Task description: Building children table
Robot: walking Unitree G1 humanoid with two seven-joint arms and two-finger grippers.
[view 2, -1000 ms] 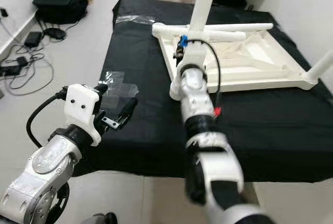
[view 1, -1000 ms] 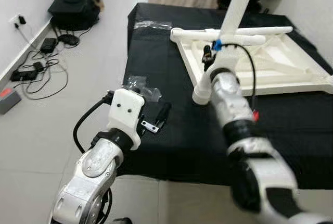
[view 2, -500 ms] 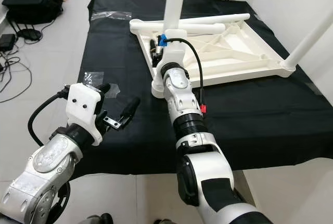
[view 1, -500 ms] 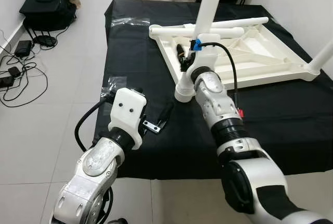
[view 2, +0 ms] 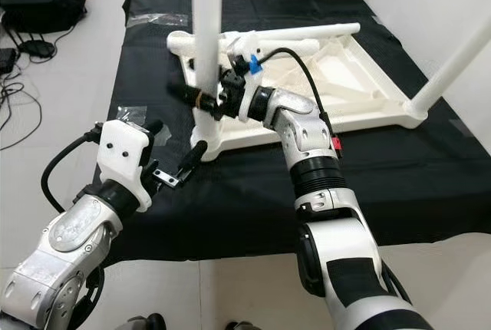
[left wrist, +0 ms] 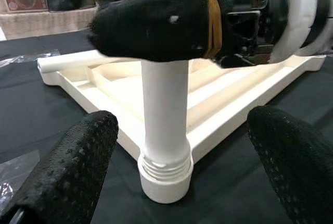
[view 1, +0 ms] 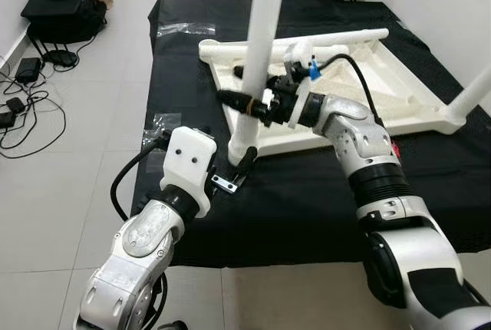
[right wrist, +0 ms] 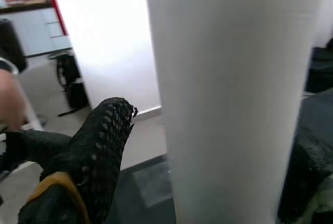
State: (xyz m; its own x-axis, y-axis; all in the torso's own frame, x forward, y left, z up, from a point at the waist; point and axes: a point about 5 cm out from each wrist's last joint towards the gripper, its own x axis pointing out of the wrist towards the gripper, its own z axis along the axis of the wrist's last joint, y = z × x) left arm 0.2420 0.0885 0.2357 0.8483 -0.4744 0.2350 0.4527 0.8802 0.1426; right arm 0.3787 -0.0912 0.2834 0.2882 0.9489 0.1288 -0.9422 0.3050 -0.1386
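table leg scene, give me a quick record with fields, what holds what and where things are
surface: black cloth spread on a work table
tabletop: white tabletop lies upside down on the cloth
near leg: white table leg stands upright at the tabletop's near corner
right gripper: right gripper reaches across, one finger on each side of the leg
left gripper: left gripper open, low, facing the leg's base, not touching it
far leg: second leg upright at another corner
loose part: another leg lying on the tabletop

printed Chinese characters on a box in the background
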